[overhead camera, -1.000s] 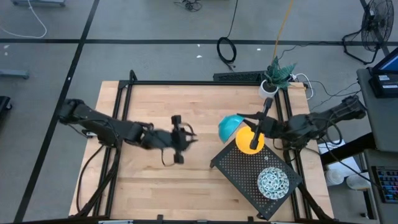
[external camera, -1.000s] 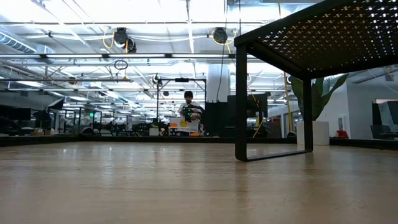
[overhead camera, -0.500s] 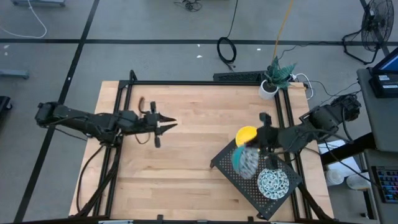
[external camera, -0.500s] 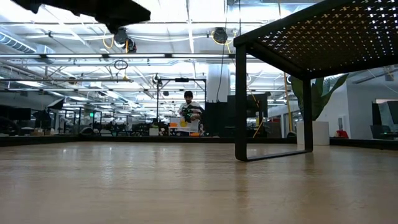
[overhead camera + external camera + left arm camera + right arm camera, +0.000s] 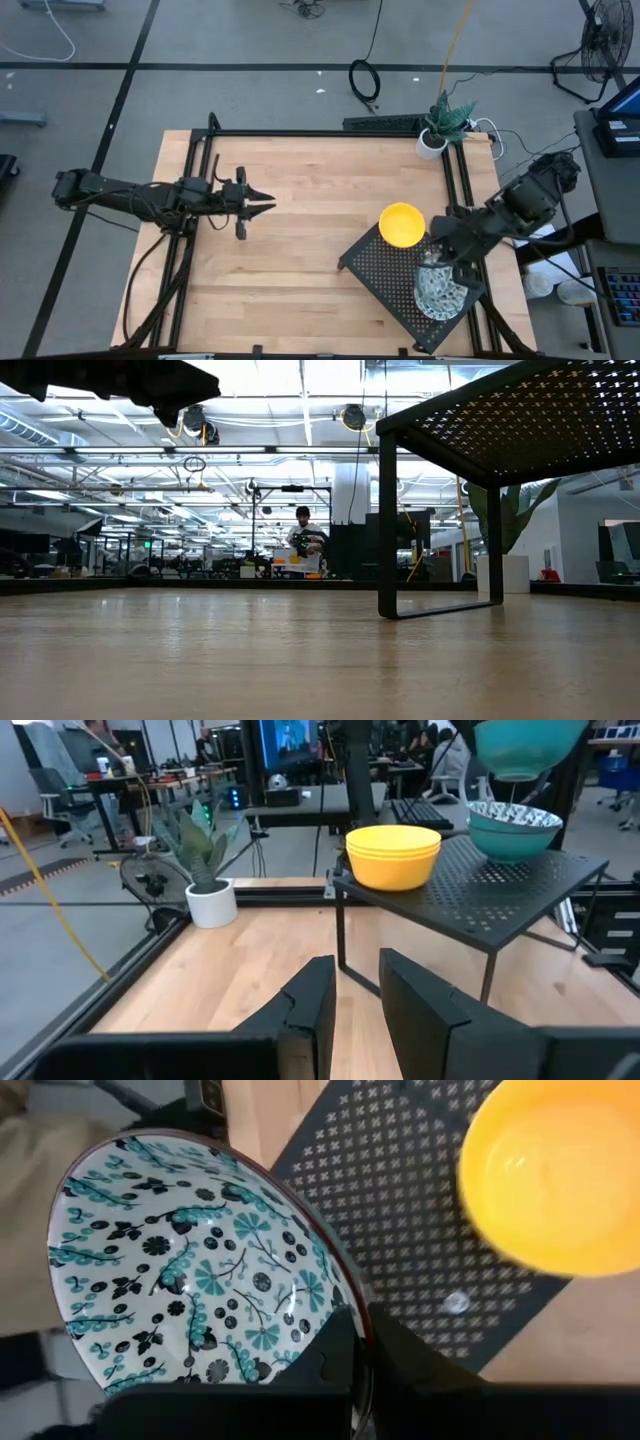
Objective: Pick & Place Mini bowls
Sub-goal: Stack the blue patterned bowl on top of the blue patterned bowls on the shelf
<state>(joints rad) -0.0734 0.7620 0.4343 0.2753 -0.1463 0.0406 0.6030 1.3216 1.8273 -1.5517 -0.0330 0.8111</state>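
Right gripper (image 5: 360, 1370) clamped on rim of patterned bowl (image 5: 200, 1265), held above another patterned bowl (image 5: 513, 828) on the black rack (image 5: 385, 262), beside yellow bowls (image 5: 401, 223). Lower level, centre, release gently. Left gripper (image 5: 262, 199) slightly apart, idle over worktop (image 5: 300, 260).

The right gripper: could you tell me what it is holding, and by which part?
The right gripper holds a patterned bowl by its rim, pinched between the fingers.

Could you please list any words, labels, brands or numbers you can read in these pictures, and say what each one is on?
None can be read. The monitor behind the table in the left wrist view shows only a blurred bluish image. The yellow bowls, patterned bowl and perforated rack carry no lettering.
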